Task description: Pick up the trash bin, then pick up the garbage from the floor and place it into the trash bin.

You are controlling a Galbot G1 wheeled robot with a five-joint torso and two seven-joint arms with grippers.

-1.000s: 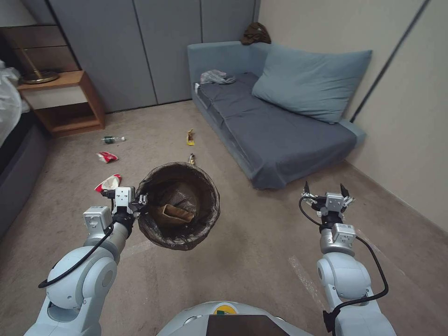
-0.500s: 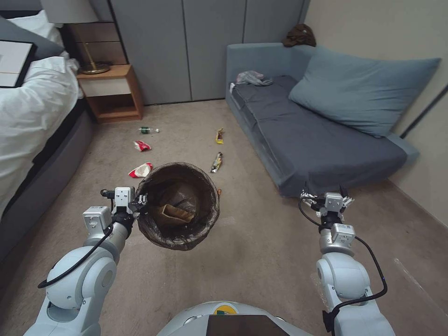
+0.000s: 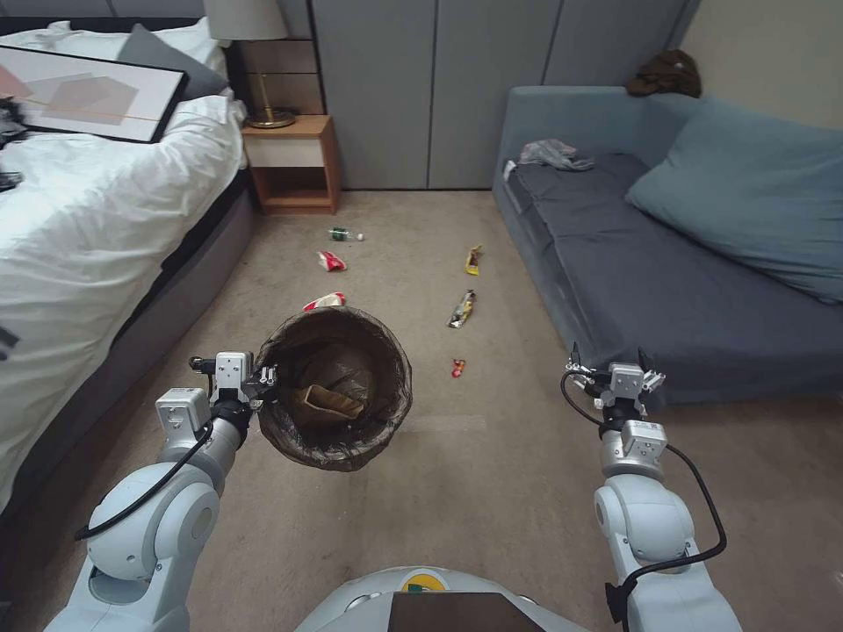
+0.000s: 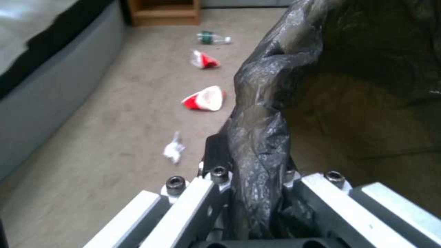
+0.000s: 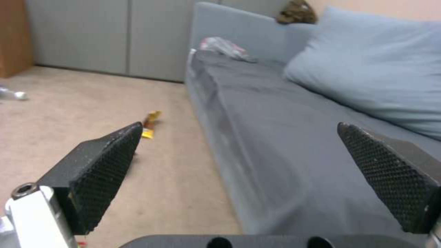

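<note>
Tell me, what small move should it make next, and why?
Probably roll forward toward the small red wrapper. The left gripper already holds the trash bin by its rim, the right gripper hangs open and empty, and that wrapper lies nearest ahead.

Even, soft indoor light fills the room we see from the head camera, with faint shadows under the sofa [image 3: 667, 290] at 3 o'clock and the bed [image 3: 105, 228] at 9 o'clock. Straight lines bow toward the edges. Both wrist views are soft; the near bag plastic [image 4: 262, 137] glints, and the fingertips [image 5: 105, 172] blur.
</note>
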